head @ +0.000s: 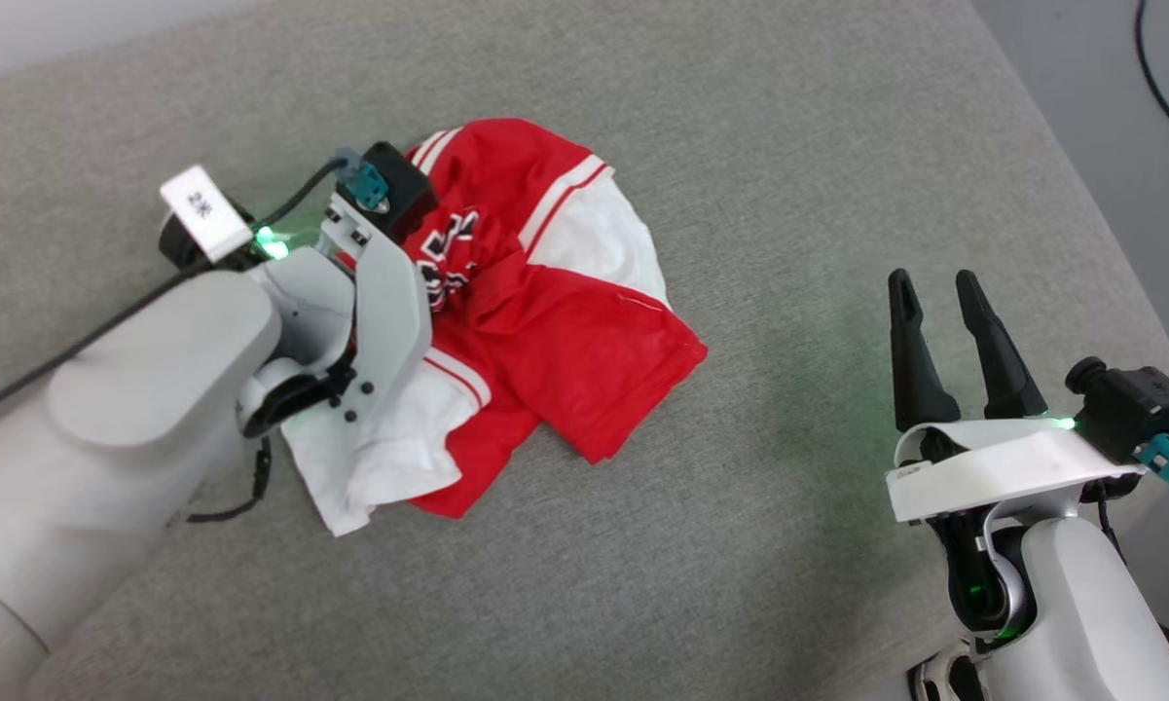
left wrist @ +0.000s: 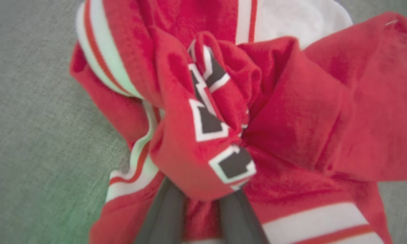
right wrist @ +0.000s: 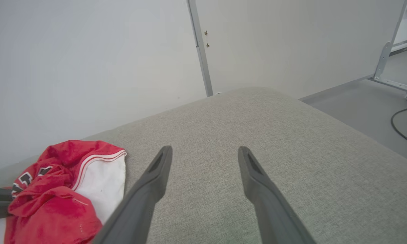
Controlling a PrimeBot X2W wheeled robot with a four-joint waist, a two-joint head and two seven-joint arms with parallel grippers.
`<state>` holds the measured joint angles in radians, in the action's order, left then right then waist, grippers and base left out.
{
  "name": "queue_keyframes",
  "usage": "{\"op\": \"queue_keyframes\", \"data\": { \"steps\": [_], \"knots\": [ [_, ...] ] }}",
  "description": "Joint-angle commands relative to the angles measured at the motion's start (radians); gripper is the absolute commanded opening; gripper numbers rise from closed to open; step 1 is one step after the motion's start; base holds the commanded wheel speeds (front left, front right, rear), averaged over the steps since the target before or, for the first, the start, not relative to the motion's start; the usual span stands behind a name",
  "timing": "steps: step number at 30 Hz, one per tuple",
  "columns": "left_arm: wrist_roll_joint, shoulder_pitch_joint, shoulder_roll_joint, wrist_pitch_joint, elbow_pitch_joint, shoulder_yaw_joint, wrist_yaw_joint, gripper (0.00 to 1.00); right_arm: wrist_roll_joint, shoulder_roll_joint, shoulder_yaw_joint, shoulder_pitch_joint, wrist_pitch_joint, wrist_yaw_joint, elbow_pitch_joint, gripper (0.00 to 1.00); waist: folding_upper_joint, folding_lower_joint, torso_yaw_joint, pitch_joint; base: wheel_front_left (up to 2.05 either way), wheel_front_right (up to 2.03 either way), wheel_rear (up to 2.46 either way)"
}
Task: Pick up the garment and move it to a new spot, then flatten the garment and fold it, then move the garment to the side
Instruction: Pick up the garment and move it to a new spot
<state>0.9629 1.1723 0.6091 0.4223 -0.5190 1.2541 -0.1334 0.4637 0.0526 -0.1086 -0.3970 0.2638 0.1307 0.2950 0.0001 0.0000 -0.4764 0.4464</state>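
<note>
The garment (head: 584,341), a red jersey with white sleeves and striped trim, lies crumpled on the grey cushioned surface (head: 740,545), left of centre in the head view. My left gripper (head: 426,275) reaches down into its left side, its fingertips buried in the cloth. In the left wrist view a bunched fold of the garment (left wrist: 291,118), with black white-outlined lettering, is pinched between the left gripper (left wrist: 203,195). My right gripper (head: 934,292) hovers open over bare cushion well to the right of the garment. In the right wrist view the right gripper (right wrist: 205,152) holds nothing, with the garment (right wrist: 54,200) at lower left.
The cushioned surface drops off along its right edge (head: 1119,253) to a grey floor where a black cable (head: 1163,88) lies. A pale wall (right wrist: 88,67) stands behind the cushion, with a metal post (right wrist: 200,51) and a wheeled frame (right wrist: 393,81).
</note>
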Motion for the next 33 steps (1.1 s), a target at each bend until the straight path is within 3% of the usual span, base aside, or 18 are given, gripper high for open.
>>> {"op": "queue_keyframes", "data": {
  "steps": [1,2,3,11,19,26,30,33],
  "knots": [
    [0.008,-0.077,-0.019,-0.005,-0.036,0.047,0.005,0.58,-0.019,-0.002,0.004,0.008,0.001,0.000,0.005,1.00,-0.0001,0.0000,0.048,-0.043,0.00,0.00,0.00],
    [0.015,-0.069,-0.022,-0.026,-0.030,0.045,0.005,0.91,-0.031,-0.002,0.003,0.008,0.001,0.000,0.008,1.00,-0.0001,0.0000,0.061,-0.052,0.00,0.00,0.00],
    [0.024,-0.066,-0.029,-0.052,-0.025,0.043,0.004,1.00,-0.043,-0.002,0.009,0.010,0.001,0.000,0.011,1.00,-0.0001,0.0000,0.080,-0.068,0.00,0.00,0.00],
    [0.160,-0.045,-0.053,-0.300,-0.001,0.019,0.004,1.00,-0.139,0.019,0.035,0.031,0.001,0.000,0.039,1.00,-0.0001,0.0000,0.244,-0.182,0.00,0.00,0.00],
    [0.319,-0.193,-0.051,-0.562,-0.036,-0.028,0.004,1.00,-0.151,0.081,0.065,0.075,0.001,0.000,0.073,1.00,-0.0001,0.0000,0.394,-0.279,0.00,0.00,0.00],
    [0.314,-0.353,-0.065,-0.684,-0.127,-0.070,0.004,1.00,-0.142,0.126,0.091,0.132,0.001,0.000,0.093,1.00,-0.0001,0.0000,0.497,-0.328,0.00,0.00,0.00],
    [0.235,-0.460,-0.062,-0.687,-0.139,-0.238,0.028,1.00,-0.139,0.138,0.108,0.162,0.001,0.000,0.096,1.00,-0.0001,0.0000,0.533,-0.349,0.00,0.00,0.00],
    [0.148,-0.582,-0.062,-0.686,-0.100,-0.431,0.049,1.00,-0.137,0.145,0.118,0.181,0.001,0.000,0.094,1.00,-0.0001,0.0000,0.543,-0.360,0.00,0.00,0.00]
  ]
}}
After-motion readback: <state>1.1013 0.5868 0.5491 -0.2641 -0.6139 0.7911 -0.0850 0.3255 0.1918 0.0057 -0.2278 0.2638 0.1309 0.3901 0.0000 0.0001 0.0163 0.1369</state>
